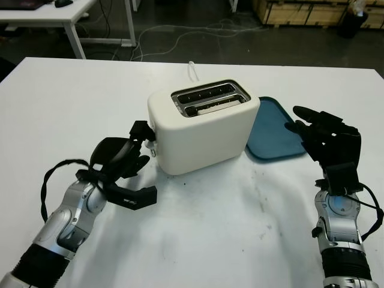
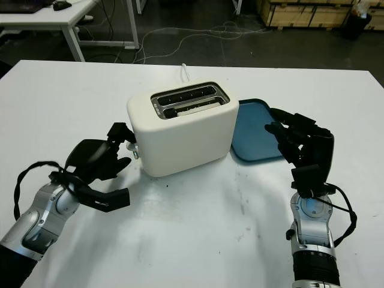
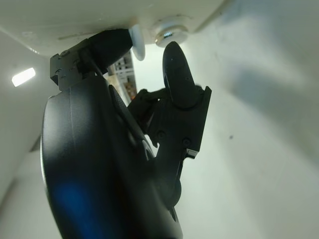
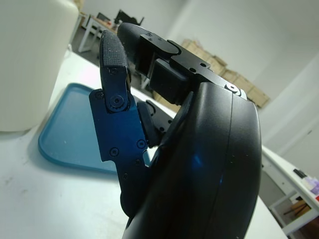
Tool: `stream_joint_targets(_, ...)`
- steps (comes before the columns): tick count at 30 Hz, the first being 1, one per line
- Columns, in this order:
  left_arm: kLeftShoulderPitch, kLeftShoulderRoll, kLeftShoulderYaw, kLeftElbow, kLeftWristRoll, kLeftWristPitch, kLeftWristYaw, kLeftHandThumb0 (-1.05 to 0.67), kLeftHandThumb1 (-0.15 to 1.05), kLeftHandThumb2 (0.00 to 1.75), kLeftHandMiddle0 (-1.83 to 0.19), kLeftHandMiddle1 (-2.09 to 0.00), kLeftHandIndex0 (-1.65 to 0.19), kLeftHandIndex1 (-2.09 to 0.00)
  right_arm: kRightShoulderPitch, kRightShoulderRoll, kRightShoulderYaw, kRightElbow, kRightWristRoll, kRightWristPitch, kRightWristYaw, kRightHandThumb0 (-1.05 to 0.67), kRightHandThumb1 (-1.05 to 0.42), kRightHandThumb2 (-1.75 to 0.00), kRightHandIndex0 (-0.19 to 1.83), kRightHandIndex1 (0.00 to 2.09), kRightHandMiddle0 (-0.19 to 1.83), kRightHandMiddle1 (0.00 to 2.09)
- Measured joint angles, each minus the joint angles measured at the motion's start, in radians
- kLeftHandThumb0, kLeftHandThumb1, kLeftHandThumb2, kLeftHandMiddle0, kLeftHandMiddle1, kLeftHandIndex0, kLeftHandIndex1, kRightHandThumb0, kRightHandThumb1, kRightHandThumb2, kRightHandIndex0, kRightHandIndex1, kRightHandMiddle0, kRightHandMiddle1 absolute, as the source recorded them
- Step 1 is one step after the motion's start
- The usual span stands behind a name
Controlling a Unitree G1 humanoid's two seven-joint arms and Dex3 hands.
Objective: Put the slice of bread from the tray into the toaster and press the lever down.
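One of my left fingers (image 3: 175, 69) touches the white lever (image 3: 135, 42) on the cream toaster (image 1: 204, 129), gripping nothing. Bread (image 1: 217, 105) sits in the slot; pressing down comes next. My right hand (image 1: 327, 141) hovers open beside the blue tray (image 1: 273, 129) on the counter (image 1: 72, 102).

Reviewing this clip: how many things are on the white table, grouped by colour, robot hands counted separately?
Cream: 1, the cream plastic two-slot toaster
Blue: 1, the blue plastic tray
Light brown: 1, the slice of bread in the toaster's near slot
Black: 2, the left hand at the toaster's lever side, and the right hand, open, by the tray
Total: 5
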Motion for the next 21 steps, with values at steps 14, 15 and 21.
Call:
stream_joint_targets(14, 0.035, -0.034, 0.066, -0.006, -0.02, -0.042, 0.058, -0.29, 0.92, 0.58, -0.8, -1.75, -0.52, -1.75, 0.0, 0.001, 0.008, 0.004, 0.001, 0.0, 0.016, -0.46, -0.92, -0.2, 1.17, 0.15, 1.09, 0.0)
stream_joint_targets(15, 0.039, -0.035, 0.071, -0.013, -0.02, -0.042, 0.059, -0.29, 0.92, 0.58, -0.8, -1.75, -0.52, -1.75, 0.0, 0.001, 0.008, 0.004, 0.001, 0.0, 0.016, -0.46, -0.92, -0.2, 1.17, 0.15, 1.08, 0.0)
stream_joint_targets(21, 0.048, -0.029, 0.109, -0.061, -0.017, -0.042, 0.036, -0.29, 0.92, 0.57, -0.79, -1.75, -0.51, -1.75, -0.001, 0.002, 0.012, 0.01, 0.0, 0.0, 0.015, -0.47, -0.92, -0.22, 1.15, 0.14, 1.08, 0.0)
